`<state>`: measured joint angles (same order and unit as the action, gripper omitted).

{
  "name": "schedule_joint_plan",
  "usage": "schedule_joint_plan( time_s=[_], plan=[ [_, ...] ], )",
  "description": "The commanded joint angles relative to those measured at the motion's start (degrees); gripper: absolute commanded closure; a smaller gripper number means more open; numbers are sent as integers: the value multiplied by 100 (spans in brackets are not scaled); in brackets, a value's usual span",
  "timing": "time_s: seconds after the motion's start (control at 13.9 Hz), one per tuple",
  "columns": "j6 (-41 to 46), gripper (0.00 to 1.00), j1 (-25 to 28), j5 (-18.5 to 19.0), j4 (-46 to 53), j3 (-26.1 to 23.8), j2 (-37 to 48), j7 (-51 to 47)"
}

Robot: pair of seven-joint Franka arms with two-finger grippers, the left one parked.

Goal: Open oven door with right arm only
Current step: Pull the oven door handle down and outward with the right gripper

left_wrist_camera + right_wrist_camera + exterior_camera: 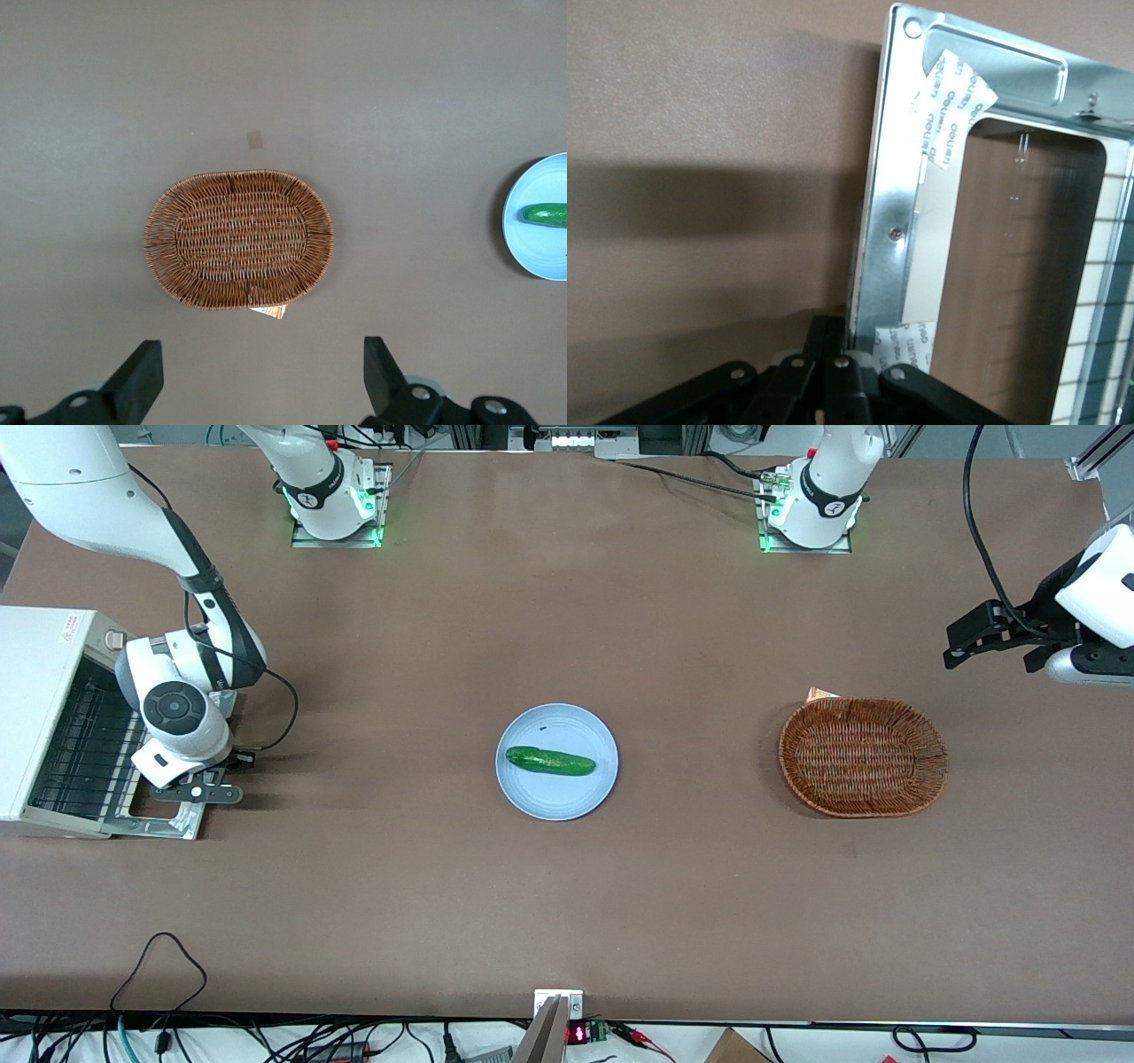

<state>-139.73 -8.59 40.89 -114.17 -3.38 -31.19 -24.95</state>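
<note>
The white toaster oven (34,691) stands at the working arm's end of the table. Its silver-framed oven door (168,825) hangs fully open, lying flat near the table, with the dark wire rack (80,753) showing inside. My right arm (182,708) reaches down over the door. Its black gripper (202,788) sits at the door's outer edge, fingers pressed together. In the right wrist view the door frame (899,177) with its glass window (1010,266) lies just beside the shut gripper (840,338). The bar handle is hidden.
A blue plate (556,797) with a green cucumber (549,761) lies mid-table. A brown wicker basket (862,756) lies toward the parked arm's end, with a small card (819,693) sticking out from under it. The basket (239,237) also shows in the left wrist view.
</note>
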Motion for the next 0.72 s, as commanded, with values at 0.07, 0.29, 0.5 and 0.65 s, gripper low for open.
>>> schedule_joint_plan(
  time_s=[0.07, 0.29, 0.5, 0.65],
  plan=[
    [68, 100, -143, 218, -193, -30, 130, 78],
    [51, 100, -126, -27, -132, -268, 253, 95],
    [77, 100, 32, -308, -105, -321, 516, 104],
    [95, 100, 120, -983, -105, -347, 797, 165]
  ],
)
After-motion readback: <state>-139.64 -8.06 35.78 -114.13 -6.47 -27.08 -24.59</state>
